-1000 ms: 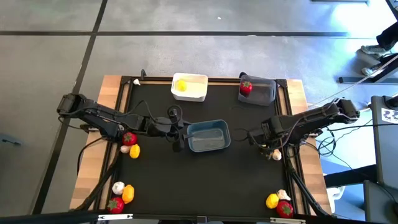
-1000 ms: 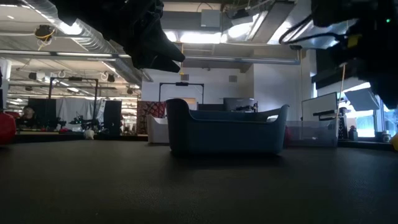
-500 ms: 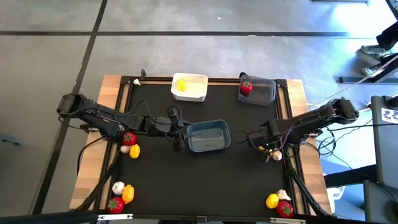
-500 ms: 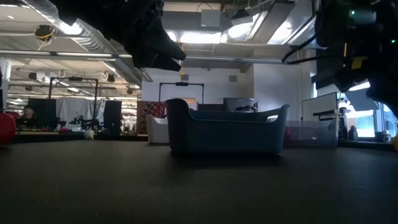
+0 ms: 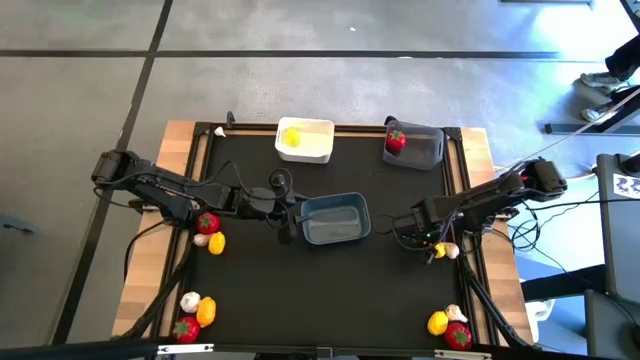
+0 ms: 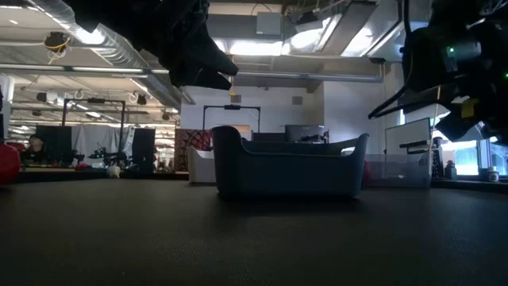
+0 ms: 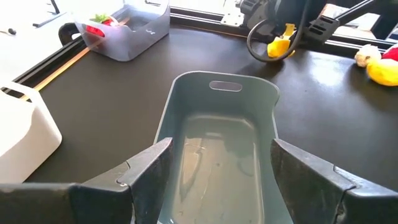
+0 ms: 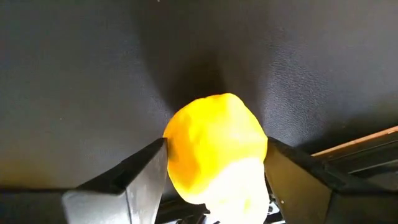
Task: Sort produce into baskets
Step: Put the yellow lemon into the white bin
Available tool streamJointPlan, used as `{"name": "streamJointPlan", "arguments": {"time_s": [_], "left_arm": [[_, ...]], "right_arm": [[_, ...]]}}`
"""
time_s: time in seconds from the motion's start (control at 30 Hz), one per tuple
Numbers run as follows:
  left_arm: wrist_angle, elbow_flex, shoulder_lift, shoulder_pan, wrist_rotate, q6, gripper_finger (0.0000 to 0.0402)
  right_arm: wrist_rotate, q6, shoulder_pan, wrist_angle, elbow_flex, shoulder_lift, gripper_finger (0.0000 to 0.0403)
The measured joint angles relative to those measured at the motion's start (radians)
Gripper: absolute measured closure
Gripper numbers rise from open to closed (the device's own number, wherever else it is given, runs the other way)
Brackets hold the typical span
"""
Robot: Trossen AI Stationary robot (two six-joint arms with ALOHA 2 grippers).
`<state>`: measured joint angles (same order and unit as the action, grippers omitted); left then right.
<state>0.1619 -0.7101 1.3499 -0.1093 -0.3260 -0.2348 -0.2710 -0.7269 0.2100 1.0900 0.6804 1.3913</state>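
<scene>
The blue-grey basket (image 5: 335, 218) (image 7: 217, 124) stands mid-table. My left gripper (image 5: 293, 216) (image 7: 221, 155) hangs open over its left end with nothing between the fingers. Near the table's right edge my right gripper (image 5: 432, 245) (image 8: 214, 162) points steeply down. It is open, with one finger on each side of a yellow piece of produce (image 8: 214, 143) (image 7: 278, 46) lying on the mat. A whitish bulb (image 8: 239, 186) (image 5: 449, 250) lies right beside that piece. The white basket (image 5: 318, 128) holds a yellow piece (image 5: 290, 137). The dark grey basket (image 5: 425, 150) holds a red one (image 5: 396, 141). My right gripper's fingers (image 8: 146, 168) stand close against both sides of the yellow piece, coming from above. I cannot tell whether they touch it.
Loose produce lies in three groups. There are red, whitish and orange pieces under the left arm (image 5: 207, 223). Three lie at the near left corner (image 5: 190, 312) and three at the near right corner (image 5: 450, 323). Wooden table edges frame the black mat (image 5: 340, 290).
My right gripper has come down toward the yellow piece near the table's right edge and has tipped more steeply downward, rolling a little.
</scene>
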Motion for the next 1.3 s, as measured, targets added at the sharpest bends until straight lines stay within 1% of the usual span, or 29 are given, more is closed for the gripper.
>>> {"name": "streamJointPlan", "arguments": {"time_s": [0.13, 0.37, 0.43, 0.53, 0.7, 0.87, 1.03, 1.2, 1.3], "left_arm": [[0.000, 0.000, 0.000, 0.000, 0.000, -0.001, 0.0139], [0.000, 0.000, 0.000, 0.000, 0.000, -0.001, 0.0139], [0.002, 0.000, 0.000, 0.000, 0.000, -0.001, 0.0139], [0.002, 0.000, 0.000, 0.000, 0.000, 0.012, 0.0139], [0.006, 0.000, 0.000, 0.000, 0.000, 0.032, 0.0139], [0.007, 0.000, 0.000, 0.000, 0.000, 0.032, 0.0139], [0.015, 0.000, 0.000, 0.000, 0.000, 0.032, 0.0139], [0.033, 0.000, 0.000, 0.000, 0.000, 0.032, 0.0139], [0.056, 0.000, 0.000, 0.000, 0.000, 0.033, 0.0139]], "right_arm": [[0.001, 0.000, 0.000, 0.000, 0.000, 0.008, 0.0157], [0.001, 0.002, 0.000, 0.000, 0.000, 0.007, 0.0230], [0.008, 0.020, 0.000, 0.002, 0.002, 0.007, 0.0245], [0.043, 0.044, 0.000, 0.015, 0.016, 0.004, 0.0253], [0.106, 0.071, 0.000, 0.015, 0.078, -0.021, 0.0253], [0.209, 0.110, 0.000, 0.015, 0.173, -0.041, 0.0253], [0.364, 0.171, 0.000, 0.004, 0.275, -0.042, 0.0253], [0.517, 0.246, -0.001, -0.058, 0.358, -0.042, 0.0253], [0.573, 0.306, -0.001, -0.132, 0.388, -0.042, 0.0253]]}}
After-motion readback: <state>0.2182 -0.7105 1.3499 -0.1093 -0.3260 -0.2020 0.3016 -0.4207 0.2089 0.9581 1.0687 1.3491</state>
